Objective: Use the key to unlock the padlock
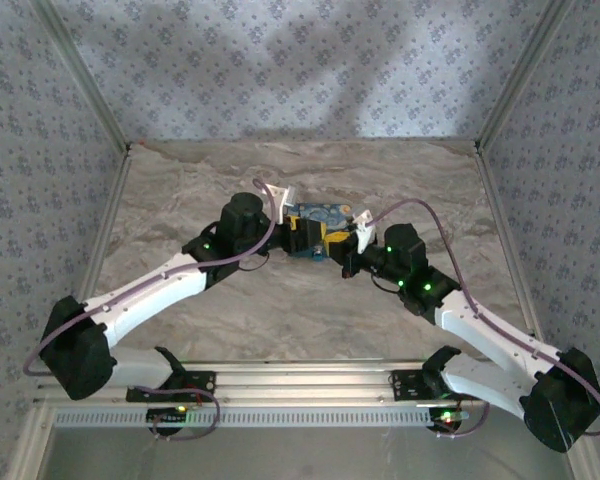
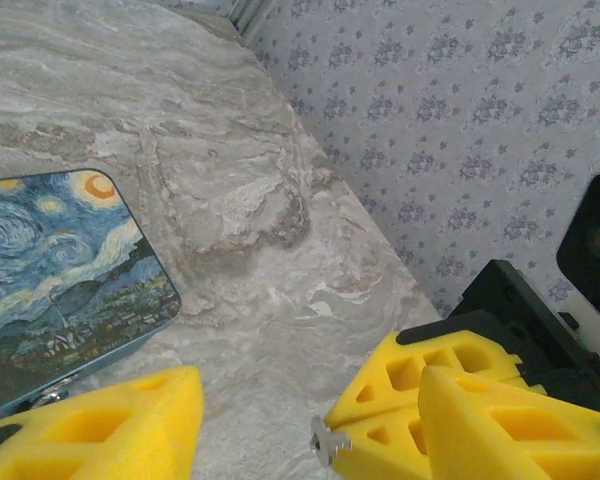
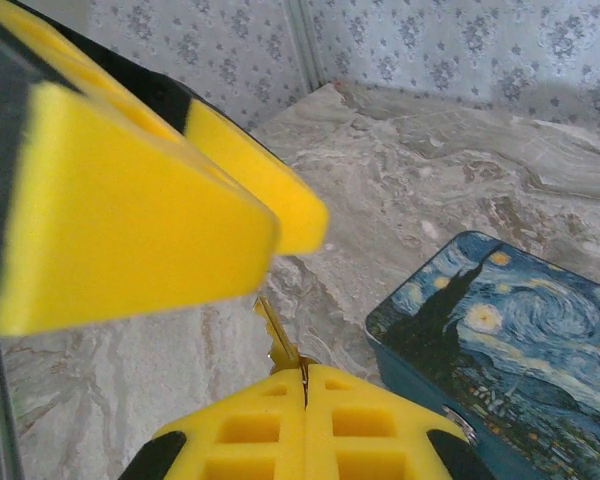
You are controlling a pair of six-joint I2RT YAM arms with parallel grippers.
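What I take for the padlock (image 3: 464, 424), a tiny grey metal piece too small to read with certainty, sits low against the near edge of the blue tin box (image 3: 510, 320) printed with a swirling starry night sky. The box lies flat on the grey marbled table (image 1: 280, 320). From my right pincer (image 3: 305, 375) that piece lies just to the right and slightly towards me, close beside the fingertips. From my left wrist a similar grey bit shows at the lower left, at the box's edge, just beside my own left-hand finger. Its long axis I cannot tell. My right pincer is pressed together on a thin metal key (image 3: 278, 340). The blade sticks up and away from the fingertips towards the yellow foam fingers (image 3: 250, 180) of my left pincer, not towards the box, so it would have to swing right before it could meet the lock. My left pincer (image 2: 305, 420) stands apart with nothing clamped, and the notched tip of the key (image 2: 325, 441) shows in the gap between its fingers. From above, both pincers meet at the near side of the box (image 1: 318, 212), left (image 1: 302, 238) and right (image 1: 338, 240) almost touching. I judge the right arm, which carries the key, to be the nearer. I count one box, one key, one likely padlock and two pincers.
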